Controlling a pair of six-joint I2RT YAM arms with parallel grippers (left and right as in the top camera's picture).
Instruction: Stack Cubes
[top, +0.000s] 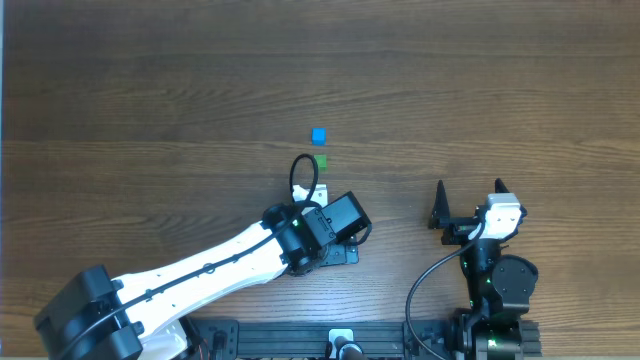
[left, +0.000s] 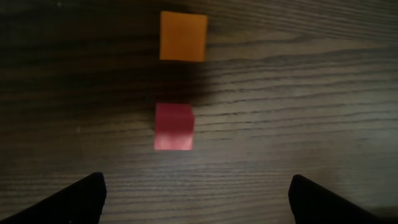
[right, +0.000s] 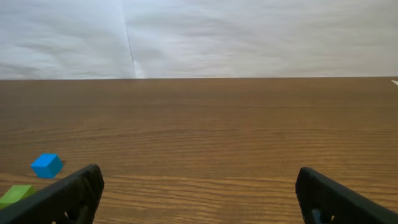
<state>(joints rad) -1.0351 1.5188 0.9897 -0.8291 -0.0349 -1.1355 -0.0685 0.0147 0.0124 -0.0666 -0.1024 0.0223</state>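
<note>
The left arm (top: 200, 270) stretched diagonally from the near left toward the middle, wrist tipped downward, the left gripper (left: 197, 180) spread wide. The right arm (top: 488, 275) sat folded at the near right, the right gripper (top: 469, 187) pointing far, fingers wide apart.

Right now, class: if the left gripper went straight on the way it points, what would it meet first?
Either the table top or the green cube, the nearer of two lying ahead of the open left gripper; the blue cube sits beyond it. Height is unclear, so it could touch the table first.

The near cube (left: 174, 126) lies before the left hand (left: 196, 190), the far cube (left: 183, 36) just beyond it.
</note>
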